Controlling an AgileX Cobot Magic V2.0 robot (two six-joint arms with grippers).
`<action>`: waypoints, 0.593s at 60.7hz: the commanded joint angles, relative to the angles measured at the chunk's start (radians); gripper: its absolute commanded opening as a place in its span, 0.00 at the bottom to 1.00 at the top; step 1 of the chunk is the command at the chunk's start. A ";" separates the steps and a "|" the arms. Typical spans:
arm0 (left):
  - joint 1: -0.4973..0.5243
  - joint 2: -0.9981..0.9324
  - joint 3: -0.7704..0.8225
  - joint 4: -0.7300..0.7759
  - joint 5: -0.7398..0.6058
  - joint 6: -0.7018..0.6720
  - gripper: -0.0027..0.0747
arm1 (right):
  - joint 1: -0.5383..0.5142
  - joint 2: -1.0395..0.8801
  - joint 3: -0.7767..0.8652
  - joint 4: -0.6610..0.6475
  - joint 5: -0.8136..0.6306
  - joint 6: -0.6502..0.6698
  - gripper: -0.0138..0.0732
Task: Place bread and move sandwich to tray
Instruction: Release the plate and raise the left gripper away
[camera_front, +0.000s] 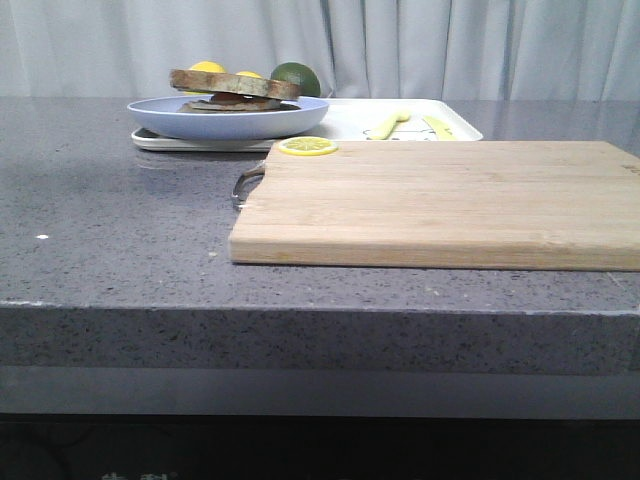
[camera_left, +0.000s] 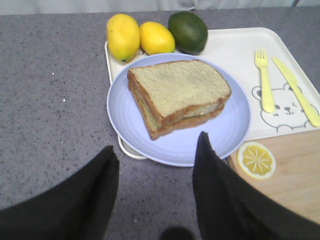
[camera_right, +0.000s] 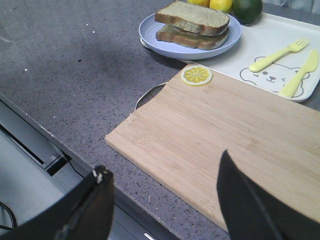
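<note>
The sandwich (camera_front: 235, 90) (camera_left: 177, 95) (camera_right: 192, 22) lies on a round light-blue plate (camera_left: 225, 135) (camera_front: 290, 118). Its top slice is the plain, pale greenish-tan bread (camera_left: 180, 85) with a brown crust. The plate rests on the left end of the white tray (camera_left: 230, 50) (camera_front: 350, 118) (camera_right: 280, 30) and overhangs its near rim. My left gripper (camera_left: 155, 150) is open over the grey counter just short of the plate, with nothing between its fingers. My right gripper (camera_right: 164, 167) is open and empty above the counter's front edge, by the wooden board's near corner. Neither gripper shows in the front view.
A wooden cutting board (camera_front: 440, 200) (camera_right: 225, 120) fills the right foreground, with a lemon slice (camera_front: 307, 146) (camera_left: 256, 160) on its far left corner. Two lemons (camera_left: 122, 36) and a lime (camera_left: 187, 31) sit at the tray's back. A yellow fork (camera_left: 265, 80) and knife (camera_left: 295, 90) lie on its right half.
</note>
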 joint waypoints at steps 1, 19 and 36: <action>-0.037 -0.136 0.098 0.039 -0.129 0.009 0.48 | -0.004 -0.002 -0.026 0.015 -0.076 -0.011 0.69; -0.061 -0.482 0.464 0.116 -0.187 0.009 0.48 | -0.004 -0.002 -0.026 0.015 -0.076 -0.011 0.69; -0.061 -0.781 0.670 0.128 -0.167 0.009 0.48 | -0.004 -0.002 -0.026 0.015 -0.076 -0.011 0.69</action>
